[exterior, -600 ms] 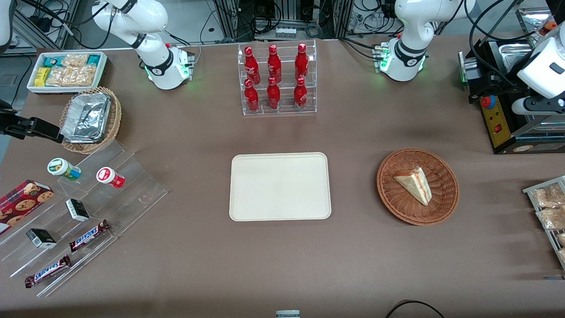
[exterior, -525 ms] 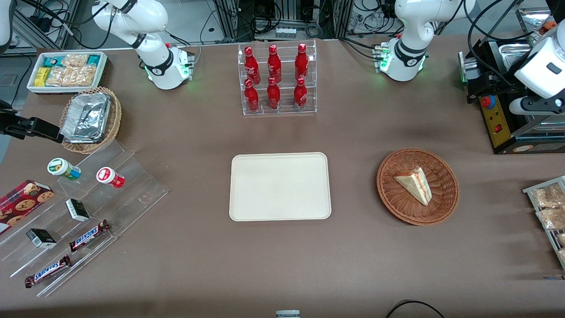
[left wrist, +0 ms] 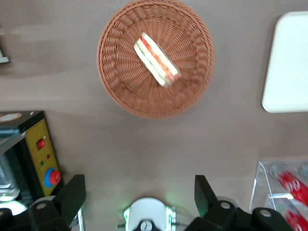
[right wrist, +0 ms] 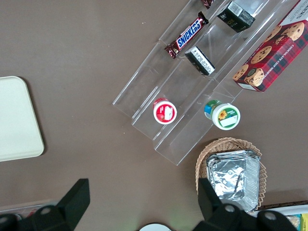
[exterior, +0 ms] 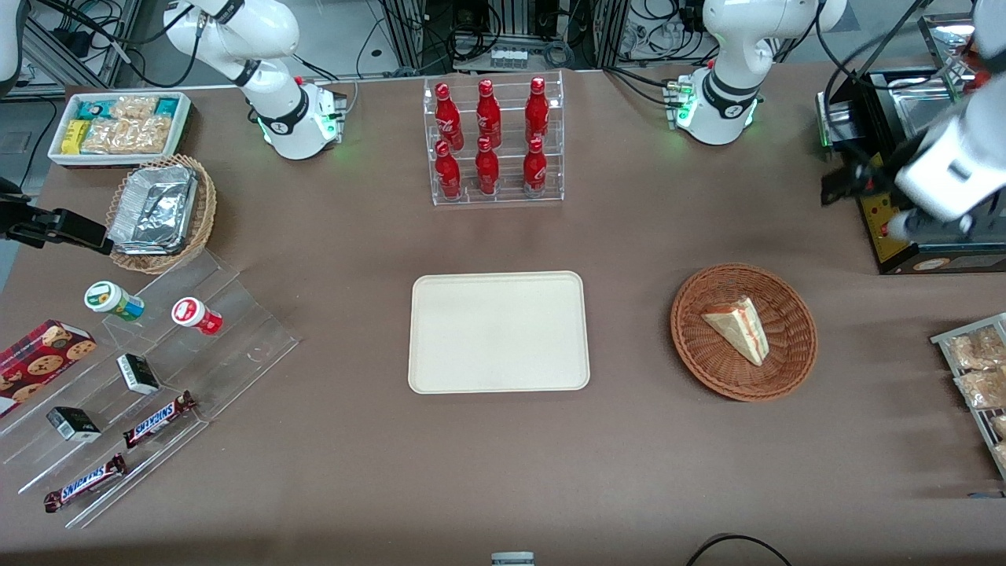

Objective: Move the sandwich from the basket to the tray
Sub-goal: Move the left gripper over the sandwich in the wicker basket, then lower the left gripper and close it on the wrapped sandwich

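The sandwich [exterior: 739, 328], a pale bread wedge with a red and green stripe, lies in the reddish-brown wicker basket [exterior: 711, 369]. The cream tray [exterior: 497, 332] lies bare at the table's middle, beside the basket. The left arm's gripper [exterior: 845, 182] hangs high above the table, farther from the front camera than the basket and toward the working arm's end. In the left wrist view the gripper [left wrist: 137, 195] is open and empty, fingers wide apart, with the sandwich [left wrist: 156, 60], basket [left wrist: 115, 82] and tray corner [left wrist: 288, 67] well below it.
A black machine with a yellow panel [exterior: 884, 220] stands just beside the gripper. A clear rack of red bottles [exterior: 493, 141] stands farther from the front camera than the tray. A rack of snack packets [exterior: 974, 369] sits at the working arm's end. A tan basket with foil containers [exterior: 157, 212] sits at the parked arm's end.
The left arm's wrist has swung down and toward the table's middle, bringing the gripper closer to the basket. Sandwich, basket and tray have not moved.
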`<state>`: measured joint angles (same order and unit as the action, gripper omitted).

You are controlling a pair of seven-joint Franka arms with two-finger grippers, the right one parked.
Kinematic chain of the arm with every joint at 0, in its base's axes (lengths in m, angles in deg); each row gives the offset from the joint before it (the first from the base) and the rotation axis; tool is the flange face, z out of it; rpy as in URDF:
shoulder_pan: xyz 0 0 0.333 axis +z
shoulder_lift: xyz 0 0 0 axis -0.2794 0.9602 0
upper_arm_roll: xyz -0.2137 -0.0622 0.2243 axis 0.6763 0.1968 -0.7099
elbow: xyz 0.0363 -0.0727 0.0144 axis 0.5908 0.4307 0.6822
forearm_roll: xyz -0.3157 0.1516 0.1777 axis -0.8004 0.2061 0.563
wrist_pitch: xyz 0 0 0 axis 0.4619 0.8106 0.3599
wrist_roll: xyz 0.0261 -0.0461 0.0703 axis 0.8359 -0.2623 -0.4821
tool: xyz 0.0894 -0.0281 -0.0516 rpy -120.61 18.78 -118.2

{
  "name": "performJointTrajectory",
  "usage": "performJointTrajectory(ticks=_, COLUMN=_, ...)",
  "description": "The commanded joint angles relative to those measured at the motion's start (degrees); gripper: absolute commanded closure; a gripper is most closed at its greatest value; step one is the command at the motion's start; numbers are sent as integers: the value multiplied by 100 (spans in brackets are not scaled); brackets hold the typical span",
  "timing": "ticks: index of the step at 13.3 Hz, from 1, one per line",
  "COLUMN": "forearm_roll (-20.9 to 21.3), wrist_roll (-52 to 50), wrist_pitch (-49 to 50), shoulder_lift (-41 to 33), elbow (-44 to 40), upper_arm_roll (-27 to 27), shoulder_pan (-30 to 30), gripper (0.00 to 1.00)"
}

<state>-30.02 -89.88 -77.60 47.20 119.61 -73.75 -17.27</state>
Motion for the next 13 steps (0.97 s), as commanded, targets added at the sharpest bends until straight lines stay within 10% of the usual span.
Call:
performJointTrajectory(ticks=1, forearm_roll=-7, wrist_roll=-539, wrist_pitch=-1161, shoulder_lift=39, elbow=968, upper_arm_roll=-20, shoulder_pan=26, gripper=0)
performJointTrajectory(ticks=13, forearm_roll=-24, wrist_roll=-4084, wrist_pitch=-5182, shoulder_lift=583, elbow=3310, upper_arm_roll=24, shoulder_pan=-458, gripper=0)
